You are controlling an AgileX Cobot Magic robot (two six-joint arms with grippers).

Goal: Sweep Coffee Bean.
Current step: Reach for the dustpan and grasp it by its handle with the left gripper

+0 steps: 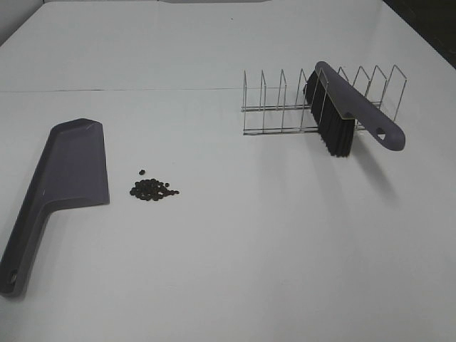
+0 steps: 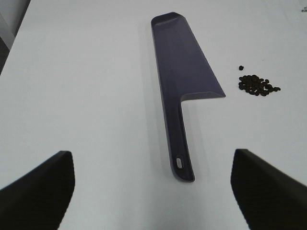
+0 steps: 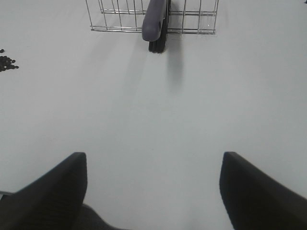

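A small cluster of dark coffee beans [image 1: 152, 189] lies on the white table, just right of a purple-grey dustpan [image 1: 64, 174]. The beans also show in the left wrist view [image 2: 257, 85] and at the edge of the right wrist view [image 3: 6, 63]. A purple-handled brush [image 1: 353, 107] with black bristles rests in a wire rack [image 1: 285, 100] at the back right. My left gripper [image 2: 153, 187] is open and empty, high above the table and short of the end of the dustpan's handle [image 2: 180, 153]. My right gripper [image 3: 153, 191] is open and empty, well short of the brush [image 3: 156, 21]. Neither gripper shows in the exterior view.
The wire rack [image 3: 192, 19] has several upright dividers around the brush. The white table [image 1: 249, 249] is edged by a dark gap at the far right corner.
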